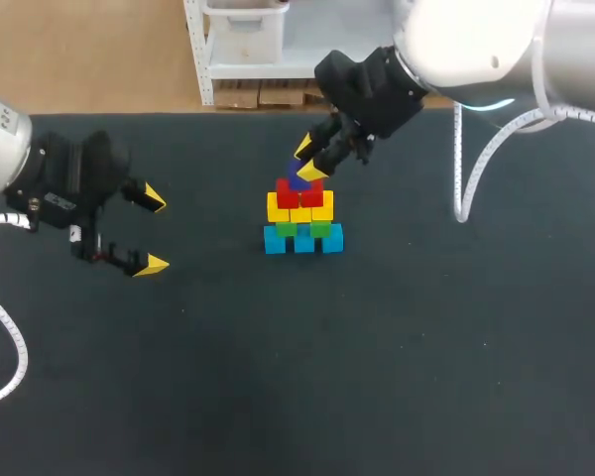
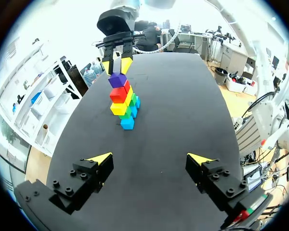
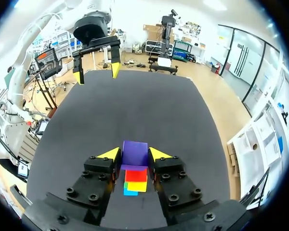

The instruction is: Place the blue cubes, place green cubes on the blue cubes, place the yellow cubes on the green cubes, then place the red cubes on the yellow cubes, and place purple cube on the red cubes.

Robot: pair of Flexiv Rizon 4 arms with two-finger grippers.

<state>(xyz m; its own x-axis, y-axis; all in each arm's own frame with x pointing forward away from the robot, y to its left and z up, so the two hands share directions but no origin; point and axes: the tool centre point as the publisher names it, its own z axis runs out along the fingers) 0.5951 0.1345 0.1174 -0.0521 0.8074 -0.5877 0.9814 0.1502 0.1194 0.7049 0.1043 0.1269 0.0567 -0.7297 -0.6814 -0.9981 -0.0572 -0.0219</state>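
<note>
The right gripper (image 1: 306,159) is clasping the purple cube (image 3: 135,153) from both sides. The cube is sitting on the red cubes (image 1: 299,195), topping the stack toward the middle of the tabletop's (image 1: 426,347) far edge. The left gripper (image 1: 153,230) is hanging spread wide, holding nothing, over the left side.

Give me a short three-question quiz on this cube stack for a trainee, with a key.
1. Multiple choice: what colour is the cube gripped by the right claw? A red, B purple, C green.
2. True or false: the left claw is open and apart from the stack.
3. Fill in: the stack's bottom row is made of ___ cubes.
Key: 1: B, the purple cube. 2: true. 3: blue, the blue cubes.
</note>
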